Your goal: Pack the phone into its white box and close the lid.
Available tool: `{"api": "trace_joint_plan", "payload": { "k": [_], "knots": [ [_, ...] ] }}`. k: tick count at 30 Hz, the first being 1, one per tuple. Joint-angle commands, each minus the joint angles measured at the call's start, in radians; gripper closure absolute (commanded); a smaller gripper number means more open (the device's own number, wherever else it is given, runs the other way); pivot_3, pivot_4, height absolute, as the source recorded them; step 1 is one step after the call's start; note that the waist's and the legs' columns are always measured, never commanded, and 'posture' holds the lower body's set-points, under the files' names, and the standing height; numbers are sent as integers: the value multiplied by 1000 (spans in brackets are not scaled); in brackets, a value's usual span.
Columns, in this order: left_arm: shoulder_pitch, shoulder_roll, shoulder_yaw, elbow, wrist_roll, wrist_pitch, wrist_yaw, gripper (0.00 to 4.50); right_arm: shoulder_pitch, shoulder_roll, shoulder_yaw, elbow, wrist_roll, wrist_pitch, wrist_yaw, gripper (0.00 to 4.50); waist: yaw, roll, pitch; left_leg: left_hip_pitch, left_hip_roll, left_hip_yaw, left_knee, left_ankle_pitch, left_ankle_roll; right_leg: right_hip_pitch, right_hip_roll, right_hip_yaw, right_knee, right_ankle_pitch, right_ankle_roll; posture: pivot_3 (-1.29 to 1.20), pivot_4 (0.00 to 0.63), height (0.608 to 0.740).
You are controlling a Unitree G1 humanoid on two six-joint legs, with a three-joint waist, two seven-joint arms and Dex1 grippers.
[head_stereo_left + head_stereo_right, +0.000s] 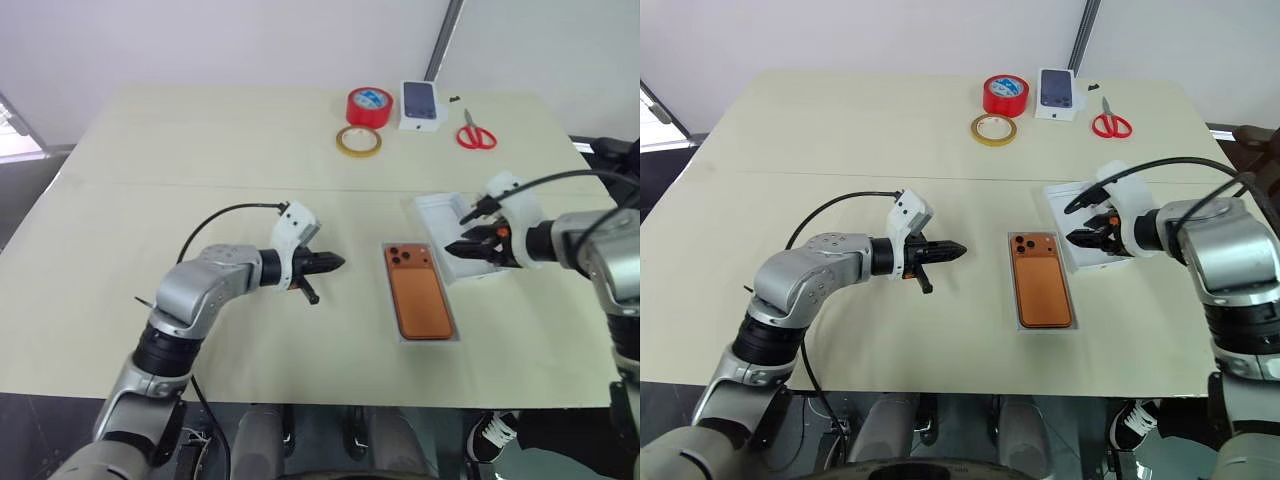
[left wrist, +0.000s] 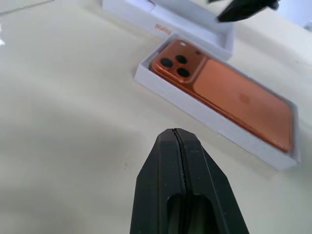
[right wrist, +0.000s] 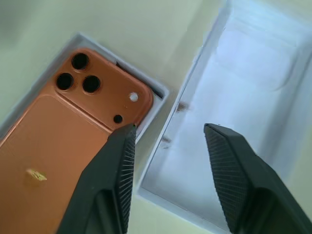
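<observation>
1. Our slim orange phone already lies camera-side up inside the shallow white cardboard box.
2. Just right of it, our right gripper spreads its fingers over the upturned white lid, presumably to grasp it.
3. Our left gripper, fingers closed and empty, waits left of the box.

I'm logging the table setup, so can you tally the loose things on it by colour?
Orange: 1, slim orange phone
White: 3, white cardboard tray, open white lid, small printed white box
Red: 2, red tape roll, red-handled scissors
Yellow: 1, yellow tape ring
Total: 7
</observation>
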Motion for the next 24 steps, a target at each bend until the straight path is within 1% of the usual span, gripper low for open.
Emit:
{"api": "trace_joint_plan", "payload": {
  "k": [1,7,14,19,21,22,23,24],
  "knots": [
    [23,22,-20,-88,-1,-89,-52,4500,-58,24,4,51,-1,51,-77,2166,-1,0,0,0,0,0,0,0,0,0,0,0,0,0,0,0,150,740],
    [71,74,-42,-138,30,-202,-104,4500,-62,41,54,73,16,47,-130,2166,-2,1,0,0,0,0,0,0,0,0,0,0,0,0,0,0,150,740],
    [88,80,-39,-149,16,-209,-113,4500,-75,79,69,111,10,30,-192,2166,-1,1,0,0,0,0,0,0,1,0,2,0,0,0,1,0,150,740],
    [85,79,-43,-138,20,-218,-118,4500,-112,113,84,170,-4,16,-235,2166,-2,1,-1,0,0,0,0,0,1,0,3,0,1,0,1,0,150,740],
    [86,79,-49,-135,28,-230,-121,4500,-141,144,92,218,-22,5,-271,2166,-3,1,-1,0,0,0,0,0,1,0,4,0,1,0,1,0,150,740],
    [85,79,-52,-131,32,-235,-121,4500,-151,154,95,237,-25,1,-280,2697,-3,1,-1,0,0,0,0,0,1,0,4,0,1,0,1,0,150,740],
    [84,78,-55,-127,36,-237,-120,4500,-161,166,93,253,-28,3,-294,3004,-3,1,-1,0,0,0,0,0,1,0,4,0,1,0,1,0,150,740],
    [84,78,-57,-125,38,-239,-120,4500,-168,173,94,261,-30,3,-304,3511,-3,1,-1,0,0,0,0,0,1,0,4,0,1,0,1,0,150,740]
  ]
}}
